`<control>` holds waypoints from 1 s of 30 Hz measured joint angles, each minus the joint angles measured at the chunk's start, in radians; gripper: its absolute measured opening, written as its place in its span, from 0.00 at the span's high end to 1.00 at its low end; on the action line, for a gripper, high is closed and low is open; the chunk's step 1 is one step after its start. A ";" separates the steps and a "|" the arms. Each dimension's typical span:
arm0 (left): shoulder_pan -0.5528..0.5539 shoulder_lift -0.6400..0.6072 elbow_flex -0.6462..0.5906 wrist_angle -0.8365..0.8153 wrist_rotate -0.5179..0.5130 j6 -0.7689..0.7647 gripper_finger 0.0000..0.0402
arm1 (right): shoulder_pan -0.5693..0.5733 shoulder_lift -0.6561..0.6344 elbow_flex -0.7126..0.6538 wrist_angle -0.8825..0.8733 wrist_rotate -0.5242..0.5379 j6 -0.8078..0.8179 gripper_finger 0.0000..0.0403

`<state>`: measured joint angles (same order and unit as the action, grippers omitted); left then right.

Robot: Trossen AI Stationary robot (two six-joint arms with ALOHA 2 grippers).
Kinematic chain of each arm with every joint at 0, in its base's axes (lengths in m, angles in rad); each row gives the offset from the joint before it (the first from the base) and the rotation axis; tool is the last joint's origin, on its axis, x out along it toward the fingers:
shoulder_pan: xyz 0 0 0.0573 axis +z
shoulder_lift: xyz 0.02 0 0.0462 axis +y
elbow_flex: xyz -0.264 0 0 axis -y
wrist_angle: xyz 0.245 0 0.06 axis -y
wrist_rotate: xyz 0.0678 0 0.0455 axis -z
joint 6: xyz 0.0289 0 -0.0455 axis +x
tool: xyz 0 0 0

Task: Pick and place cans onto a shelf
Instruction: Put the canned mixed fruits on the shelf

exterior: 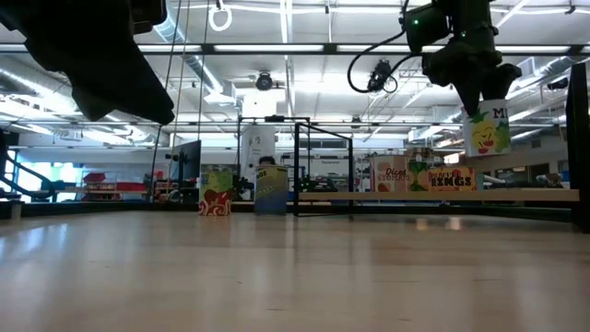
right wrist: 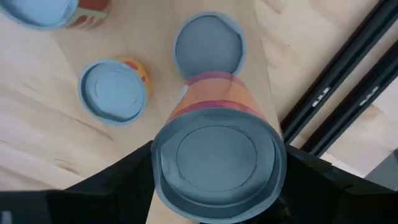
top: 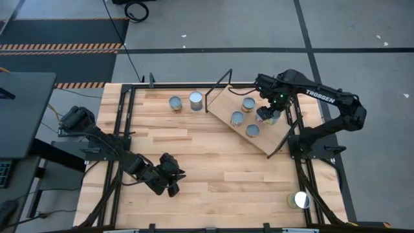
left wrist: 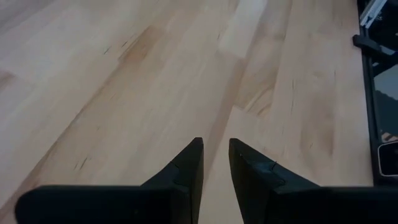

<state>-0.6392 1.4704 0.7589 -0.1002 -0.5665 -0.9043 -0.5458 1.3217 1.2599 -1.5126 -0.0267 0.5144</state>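
Surface: a planked light-wood tabletop [top: 213, 162] on a black frame, standing on grey floor with hazard-striped tape at ten o'clock. The shelf [top: 223, 103] lies angled at one o'clock of the table, carrying four cans [top: 237, 118]. Two more cans [top: 175, 103] stand on the tabletop at twelve o'clock; another can [top: 301, 200] sits at five o'clock. The right gripper [top: 270, 115] grips a can [right wrist: 214, 162] above the shelf's right portion. The left gripper [left wrist: 215, 163] hovers at seven o'clock, fingers narrowly parted, empty. Beyond: an open hall with ceiling strip lights.
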 joint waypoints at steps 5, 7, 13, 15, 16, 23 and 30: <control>0.000 0.000 0.000 0.000 0.000 0.006 0.80 | -0.008 0.000 0.000 -0.055 -0.020 0.002 0.28; 0.000 0.000 0.000 0.000 0.001 0.011 0.79 | -0.014 -0.002 -0.011 -0.052 -0.030 0.006 0.28; 0.000 0.000 0.000 0.000 0.000 0.007 0.80 | -0.027 -0.001 -0.116 0.038 -0.060 0.089 0.28; 0.000 0.000 0.000 0.000 0.001 0.003 0.79 | -0.037 -0.001 -0.154 0.049 -0.069 0.088 0.28; 0.000 0.000 0.000 0.000 0.001 0.003 0.79 | -0.042 -0.001 -0.169 0.049 -0.053 0.088 0.28; 0.000 0.000 0.000 0.000 0.006 0.006 0.79 | -0.096 -0.052 -0.257 0.092 -0.030 0.106 0.28; 0.000 0.000 0.000 0.000 0.007 0.026 0.80 | -0.112 -0.093 -0.302 0.117 -0.052 0.069 0.21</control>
<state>-0.6392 1.4704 0.7589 -0.1001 -0.5598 -0.8783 -0.6576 1.2289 0.9577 -1.3957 -0.0790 0.5838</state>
